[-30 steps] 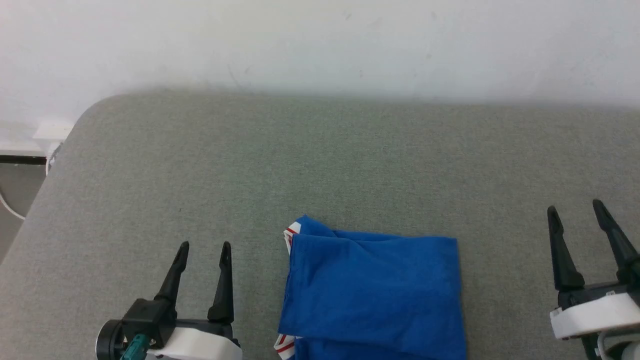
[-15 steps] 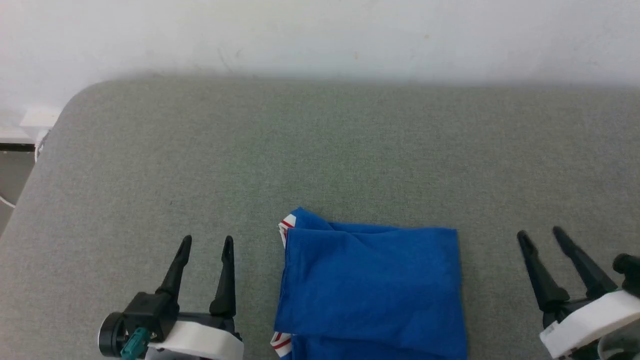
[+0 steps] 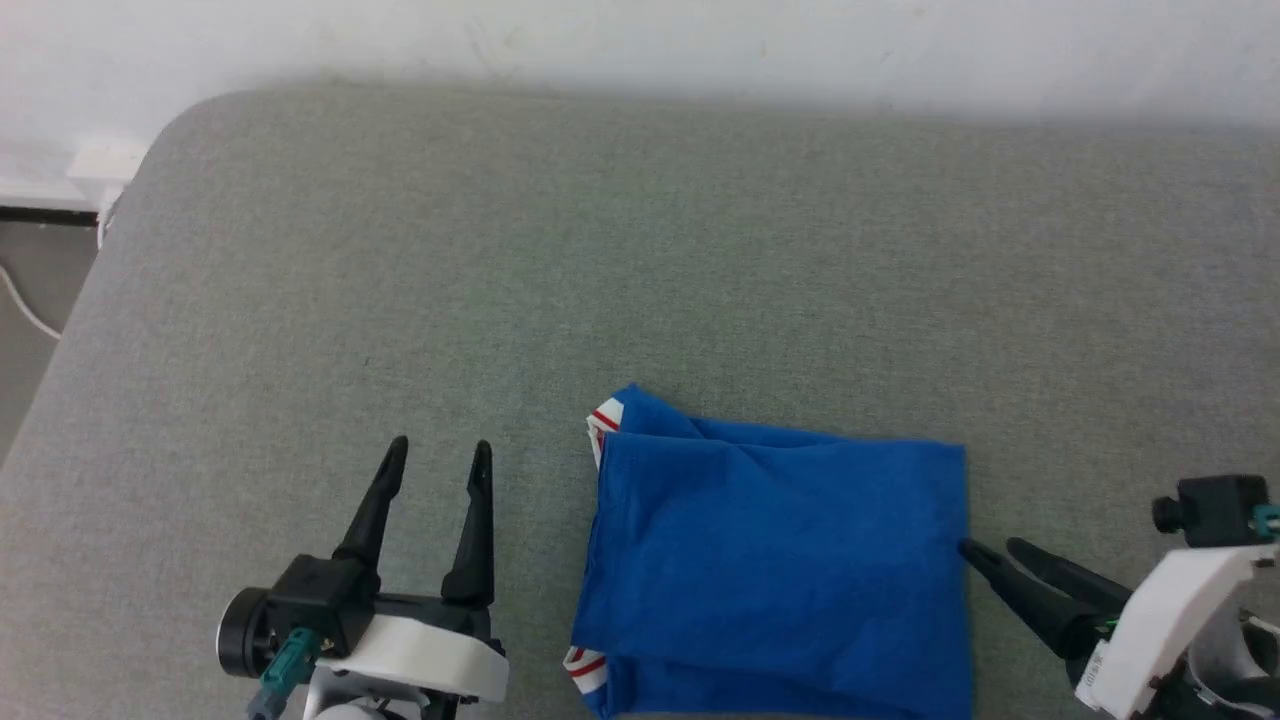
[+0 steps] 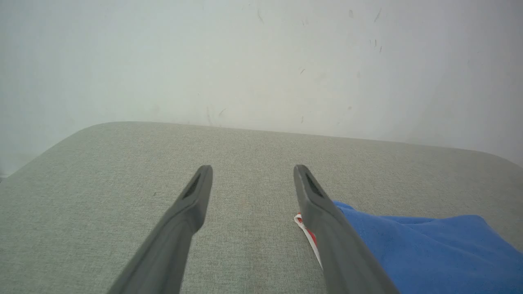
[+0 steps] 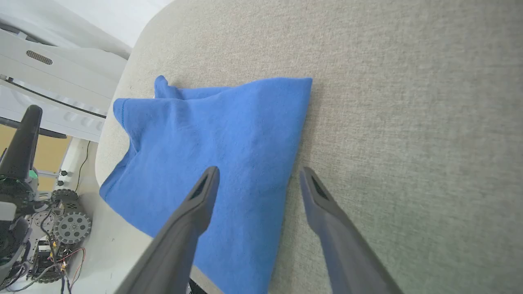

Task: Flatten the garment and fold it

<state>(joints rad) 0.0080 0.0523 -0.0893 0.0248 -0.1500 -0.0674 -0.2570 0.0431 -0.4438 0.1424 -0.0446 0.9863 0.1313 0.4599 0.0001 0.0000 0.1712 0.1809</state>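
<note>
The garment (image 3: 780, 570) lies folded into a blue rectangle near the front edge of the grey padded surface (image 3: 640, 260), with red-and-white trim peeking out at its left corners. My left gripper (image 3: 441, 447) stands open just left of it, fingers pointing away from me, nothing between them. In the left wrist view the left gripper (image 4: 252, 168) frames bare padding, the garment (image 4: 408, 253) lying to its right. My right gripper (image 3: 990, 546) is open and points left at the garment's right edge. In the right wrist view the right gripper (image 5: 259, 170) straddles that edge of the garment (image 5: 204, 134).
A white wall (image 3: 640, 40) runs behind the surface. The surface's rounded left corner (image 3: 170, 130) drops to a floor with a white cable (image 3: 25, 305). Off the near edge, a wheeled base and wiring (image 5: 61, 228) show in the right wrist view.
The head camera has shifted. My right gripper has swung from pointing up at the far right to pointing left at the garment's right edge. The left gripper and garment have stayed put.
</note>
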